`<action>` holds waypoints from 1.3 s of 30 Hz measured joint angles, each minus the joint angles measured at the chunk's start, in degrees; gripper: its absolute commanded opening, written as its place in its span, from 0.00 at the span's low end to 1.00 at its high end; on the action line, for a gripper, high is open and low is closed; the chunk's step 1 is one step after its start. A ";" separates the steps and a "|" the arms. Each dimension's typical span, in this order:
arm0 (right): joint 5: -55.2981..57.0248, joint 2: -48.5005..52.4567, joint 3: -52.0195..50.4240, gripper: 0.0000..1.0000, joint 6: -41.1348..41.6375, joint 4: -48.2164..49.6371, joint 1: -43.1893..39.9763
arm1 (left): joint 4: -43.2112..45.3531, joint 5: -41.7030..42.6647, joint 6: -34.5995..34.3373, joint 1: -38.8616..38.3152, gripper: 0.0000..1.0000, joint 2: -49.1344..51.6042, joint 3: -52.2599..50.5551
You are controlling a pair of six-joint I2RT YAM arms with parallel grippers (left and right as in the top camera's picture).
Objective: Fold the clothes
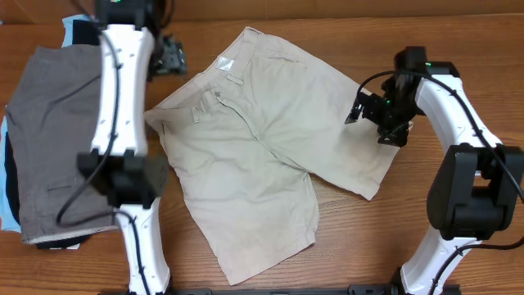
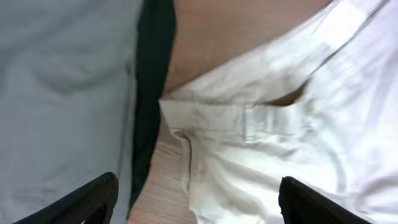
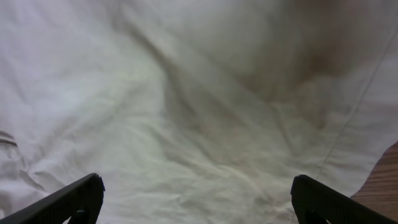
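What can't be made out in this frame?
- Overhead: the left arm covers one edge of the grey shorts.
- Overhead: black and blue pieces beneath them show only as slivers.
- Left wrist: blurred; bottom edge cuts off the fingers.
- Right wrist: fingers likewise cut off.

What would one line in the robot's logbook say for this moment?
task: fold clothes | khaki shorts: spread out, unfolded | left gripper: open, over waistband | right gripper: open, over leg | grey shorts: piled aside
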 measured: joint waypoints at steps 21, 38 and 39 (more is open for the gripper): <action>5.99 -1.66 -15.47 0.89 4.59 17.22 4.37 | 5.05 5.22 0.42 0.00 0.84 -10.27 1.29; 2.62 4.33 -11.30 0.83 6.91 37.64 -6.38 | 9.51 5.46 0.44 -3.02 0.84 0.55 0.55; 2.43 4.96 -10.75 0.83 6.86 38.97 -7.15 | 9.97 5.49 0.46 -3.37 0.84 0.98 0.55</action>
